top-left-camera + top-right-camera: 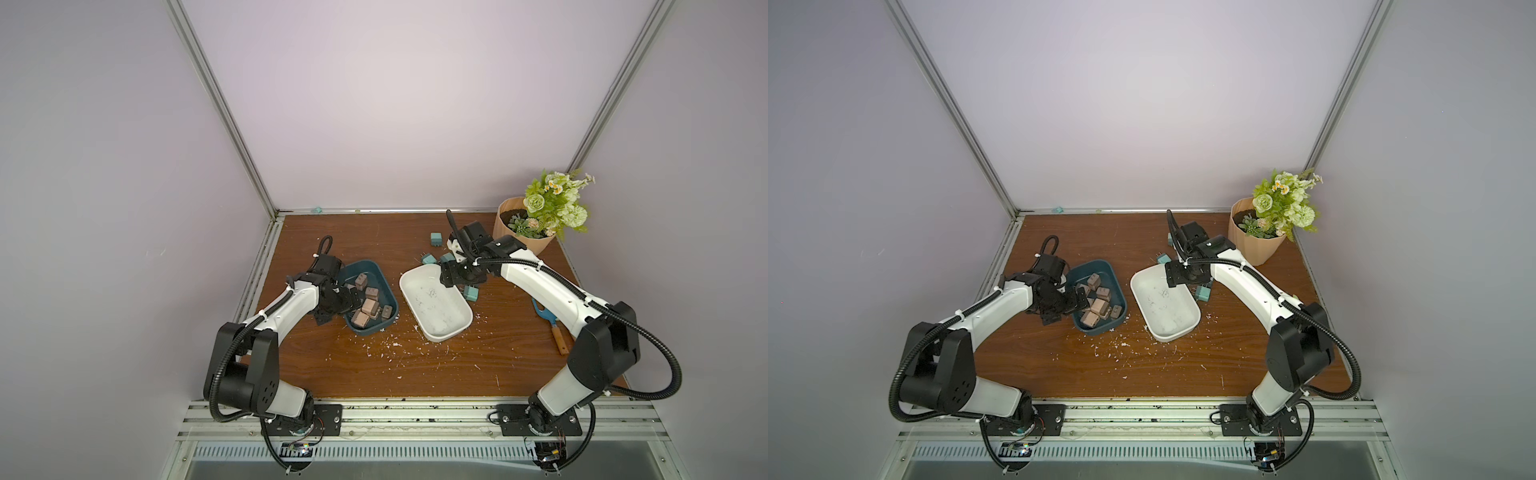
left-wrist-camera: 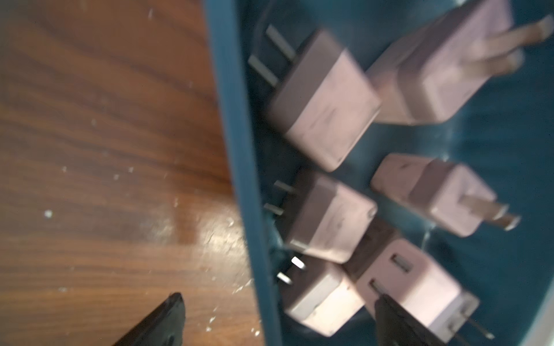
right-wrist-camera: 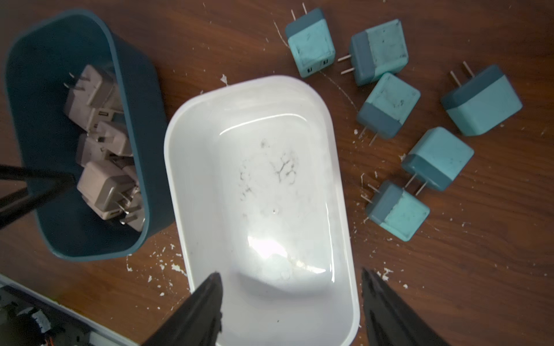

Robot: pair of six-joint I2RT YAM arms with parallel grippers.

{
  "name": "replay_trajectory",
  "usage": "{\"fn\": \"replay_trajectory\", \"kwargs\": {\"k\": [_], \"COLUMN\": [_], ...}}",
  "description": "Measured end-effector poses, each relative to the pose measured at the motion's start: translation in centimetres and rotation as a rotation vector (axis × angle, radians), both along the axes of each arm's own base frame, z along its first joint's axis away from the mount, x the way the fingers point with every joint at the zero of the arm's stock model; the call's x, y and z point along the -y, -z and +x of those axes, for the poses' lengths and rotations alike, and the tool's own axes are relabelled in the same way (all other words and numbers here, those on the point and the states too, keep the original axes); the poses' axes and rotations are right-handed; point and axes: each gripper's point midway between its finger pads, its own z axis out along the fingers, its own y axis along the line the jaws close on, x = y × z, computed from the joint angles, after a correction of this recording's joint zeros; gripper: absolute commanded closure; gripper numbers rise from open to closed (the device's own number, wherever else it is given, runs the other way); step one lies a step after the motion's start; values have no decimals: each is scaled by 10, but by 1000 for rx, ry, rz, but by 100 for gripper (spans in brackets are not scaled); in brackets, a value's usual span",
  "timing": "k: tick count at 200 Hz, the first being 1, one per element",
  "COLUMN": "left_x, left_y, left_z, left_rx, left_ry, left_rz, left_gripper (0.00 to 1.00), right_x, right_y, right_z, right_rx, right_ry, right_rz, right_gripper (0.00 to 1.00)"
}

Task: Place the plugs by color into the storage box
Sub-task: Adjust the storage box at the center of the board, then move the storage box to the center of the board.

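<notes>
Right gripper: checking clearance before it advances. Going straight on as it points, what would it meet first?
Probably the white box, its floor between the open fingers; one finger may clip its rim. Depth is unclear.

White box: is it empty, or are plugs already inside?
Empty of plugs: the white box shows only a smudged floor; the turquoise plugs lie beside it.

Pale lilac walls (image 1: 395,104), aluminium frame posts (image 1: 220,104), brown wood-grain tabletop (image 1: 415,374)
</notes>
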Motion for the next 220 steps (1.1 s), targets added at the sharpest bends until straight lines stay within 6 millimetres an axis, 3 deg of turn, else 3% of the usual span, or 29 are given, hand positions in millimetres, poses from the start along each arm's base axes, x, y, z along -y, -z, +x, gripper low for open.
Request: {"fn": "replay_trajectory", "kwargs": {"k": [28, 88, 123, 152, 172, 195, 220], "left_x": [-26, -62, -81, -85, -85, -85, -88], "left_y": [16, 18, 8, -6, -11, -23, -30], "left_z": [-23, -29, -29, -27, -17, 11, 38], "left_rx": [-95, -149, -125, -84, -83, -56, -28], "left_ry": [3, -19, -74, -119, -150, -168, -166], "left_rz": [59, 123, 152, 152, 142, 128, 136], "left_gripper": [2, 2, 2, 1, 1, 1, 1], "right_x": [0, -3, -2, 1, 1, -5, -28], "right_y": [17, 75, 76, 80, 89, 98, 95], "right_z": [12, 17, 20, 21, 17, 7, 0], "right_rx": [-31, -164, -136, -131, -145, -180, -187], "right_ry": [15, -14, -63, -76, -84, -81, -88], "right_rz": [-12, -54, -68, -67, -51, -14, 32], "right_gripper": [23, 25, 25, 27, 30, 31, 31]}}
